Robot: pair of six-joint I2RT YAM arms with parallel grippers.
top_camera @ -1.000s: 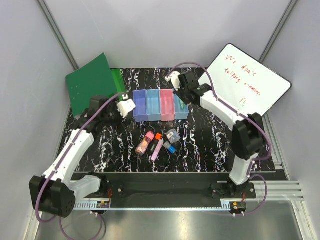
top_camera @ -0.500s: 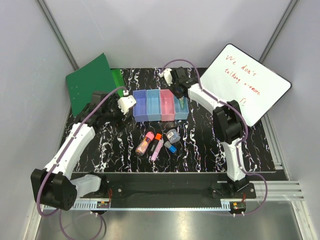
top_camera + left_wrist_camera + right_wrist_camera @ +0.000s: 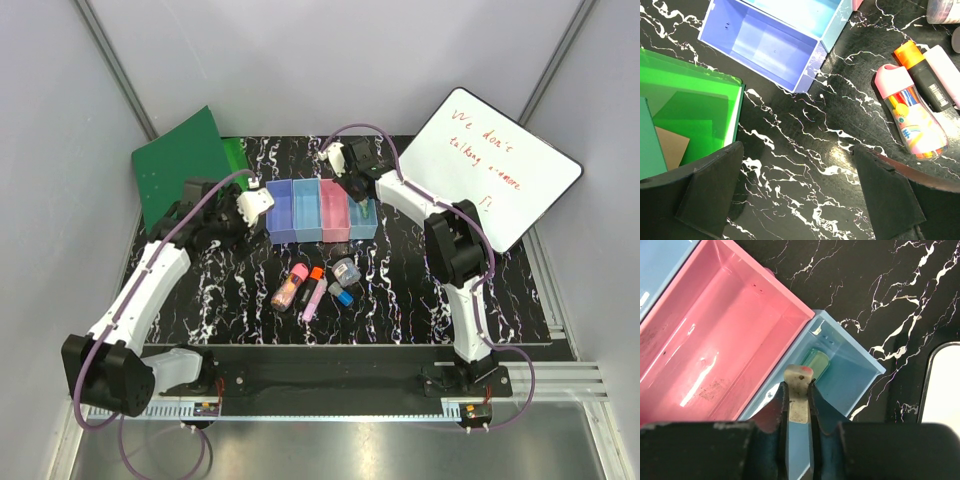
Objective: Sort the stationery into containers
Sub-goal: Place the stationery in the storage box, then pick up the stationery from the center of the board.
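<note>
Hovering over the bin (image 3: 852,380) nearest the tabletop's right edge (highlighter (image 3: 816,361) sorted inside), the right tool (image 3: 798,386) has narrow jaws; grip unclear.

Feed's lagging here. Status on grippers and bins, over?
Left gripper open, empty, over table. Right gripper clamped on small pale piece above end blue bin, green highlighter inside. Markers wait on table. Nothing blocking.

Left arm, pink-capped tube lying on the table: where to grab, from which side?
Take the pink-capped tube across its clear body, nearer the base than the cap, coming straight down. It lies flat on the table, and the orange-capped marker sits close beside its cap end, so the base end likely leaves more finger room.
</note>
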